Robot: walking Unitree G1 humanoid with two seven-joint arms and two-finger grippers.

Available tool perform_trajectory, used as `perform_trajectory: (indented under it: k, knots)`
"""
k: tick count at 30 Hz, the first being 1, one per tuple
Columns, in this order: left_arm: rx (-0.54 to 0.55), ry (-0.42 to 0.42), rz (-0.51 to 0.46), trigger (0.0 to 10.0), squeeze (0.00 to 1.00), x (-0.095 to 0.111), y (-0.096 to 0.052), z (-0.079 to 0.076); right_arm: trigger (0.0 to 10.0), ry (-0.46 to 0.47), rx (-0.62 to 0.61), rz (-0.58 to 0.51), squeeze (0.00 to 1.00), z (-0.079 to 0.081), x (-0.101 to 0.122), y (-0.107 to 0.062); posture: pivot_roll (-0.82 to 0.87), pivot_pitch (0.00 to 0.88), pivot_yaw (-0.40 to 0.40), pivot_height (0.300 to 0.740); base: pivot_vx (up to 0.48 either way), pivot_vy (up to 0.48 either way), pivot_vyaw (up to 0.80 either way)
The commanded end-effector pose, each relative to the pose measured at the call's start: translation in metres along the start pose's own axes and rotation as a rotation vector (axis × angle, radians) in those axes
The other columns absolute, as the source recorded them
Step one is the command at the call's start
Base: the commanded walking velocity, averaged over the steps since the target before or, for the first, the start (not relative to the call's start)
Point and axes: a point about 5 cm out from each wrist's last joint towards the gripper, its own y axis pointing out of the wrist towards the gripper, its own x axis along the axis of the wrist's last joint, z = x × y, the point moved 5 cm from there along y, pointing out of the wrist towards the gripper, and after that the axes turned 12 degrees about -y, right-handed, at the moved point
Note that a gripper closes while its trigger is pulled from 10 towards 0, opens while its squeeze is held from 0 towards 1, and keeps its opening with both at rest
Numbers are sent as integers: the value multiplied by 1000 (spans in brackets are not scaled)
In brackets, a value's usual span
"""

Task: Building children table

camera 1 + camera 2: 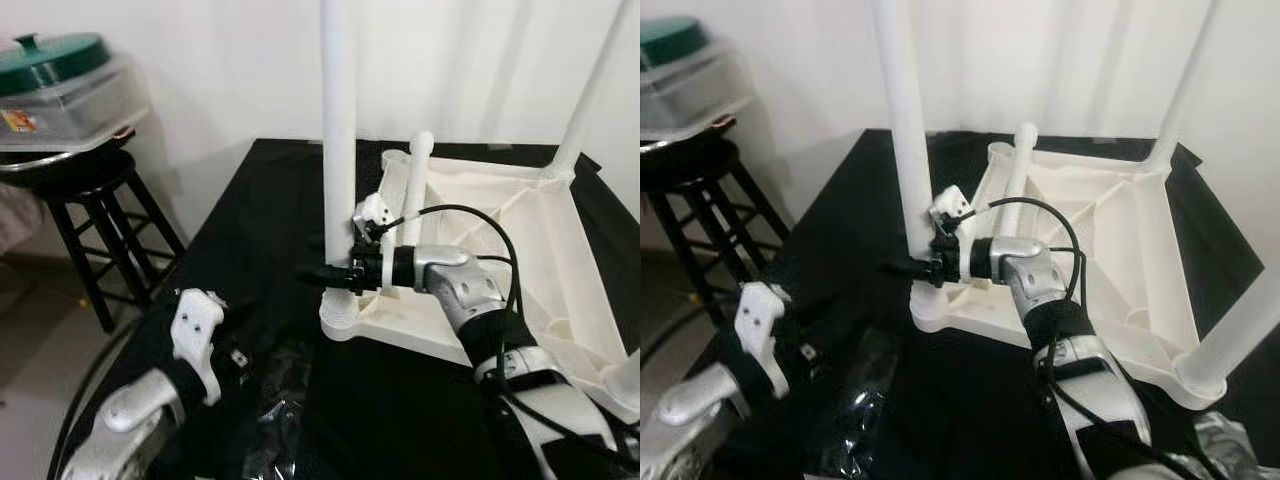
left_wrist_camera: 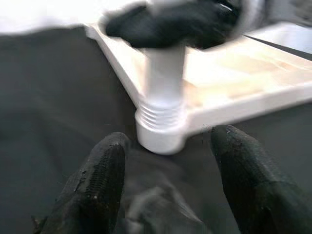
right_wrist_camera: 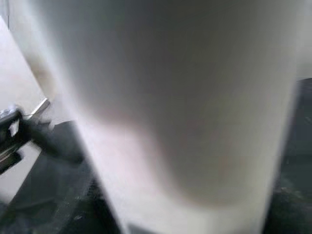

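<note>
Your right gripper [image 1: 335, 272] clenched the near white leg [image 1: 338, 150] of the upturned table.

The smooth round plastic leg stood upright in the ribbed corner socket [image 2: 161, 122] of the white tabletop [image 1: 500, 230], which lay face down on black cloth [image 1: 250, 200]. Your left gripper [image 2: 165, 190] hovered released, matte black fingers [image 2: 97, 185] apart, just before that socket. A black wooden stool [image 1: 90, 200] stood beside.

White plastic table top [image 1: 500, 215] and white legs [image 1: 338, 130] on a black cloth [image 1: 270, 200]; at ten o'clock a black stool [image 1: 95, 215] carrying a clear box with a dark green lid [image 1: 50, 55]; silver arms, black gripper fingers [image 2: 100, 190]
</note>
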Motion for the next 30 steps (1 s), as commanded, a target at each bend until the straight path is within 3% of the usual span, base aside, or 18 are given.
perform_trajectory:
  k: [1,4,7,8,9,10,11,12,13,15,22,23,25,26,27,28,29,30]
  knots:
    - [-29,-5,7,10000,0,-4,-2,-9,0,-1,72,-3,0,8,-1,4,66,58,12,740,0,0,0]
    - [-49,-33,13,10000,0,-10,-4,-15,0,0,67,3,0,9,-6,2,55,59,12,740,0,0,0]
    - [-70,-61,0,10000,0,-12,-4,-20,0,14,-33,54,0,15,-26,-2,28,61,9,740,0,0,0]
    - [-80,-58,-3,10000,0,-14,-3,-22,0,37,-139,136,0,23,-47,-1,16,61,3,740,0,0,0]
    - [-80,-58,-3,10000,0,-14,-3,-22,0,37,-139,136,0,23,-47,-1,16,61,3,740,0,0,0]
    - [-96,-53,-3,10000,0,-15,-3,-23,0,150,-472,182,0,25,-64,5,-4,71,10,740,0,0,0]
    - [-115,-48,2,10000,0,-17,-3,-25,0,197,-609,267,0,52,-82,2,-12,76,17,740,0,0,0]
    - [-115,-48,2,10000,0,-17,-3,-25,0,197,-609,267,0,52,-82,2,-12,76,17,740,0,0,0]
    - [-134,-47,11,10000,0,-18,-2,-26,0,249,-701,312,0,74,-88,-3,-11,78,28,740,0,0,0]
    - [-147,-43,20,10000,0,-19,-2,-26,0,262,-728,322,0,85,-86,-4,-14,77,29,740,0,0,0]
    - [-187,-29,44,10000,0,-23,0,-29,0,229,-739,318,0,76,-81,-6,-26,57,37,740,0,0,0]
    - [-205,-27,53,10000,0,-25,1,-29,4196,225,-738,322,0,70,-81,-7,-16,55,30,740,0,0,0]
    - [-205,-27,53,10000,0,-25,1,-29,4196,225,-738,322,0,70,-81,-7,-16,55,30,740,0,0,0]
    - [-213,-26,57,10000,0,-26,2,-30,10000,231,-709,287,0,66,-77,-4,-10,52,29,740,0,0,0]
    - [-213,-26,57,10000,0,-26,2,-30,10000,231,-709,287,0,66,-77,-4,-10,52,29,740,0,0,0]
    - [-209,-26,54,10000,0,-26,3,-29,10000,212,-594,205,1000,62,-62,5,-7,45,28,740,0,0,0]
    - [-209,-26,54,10000,0,-26,3,-29,10000,212,-594,205,1000,62,-62,5,-7,45,28,740,0,0,0]
    - [-204,-25,50,10000,0,-27,4,-28,10000,184,-506,145,1000,57,-48,9,-4,43,27,740,0,0,0]
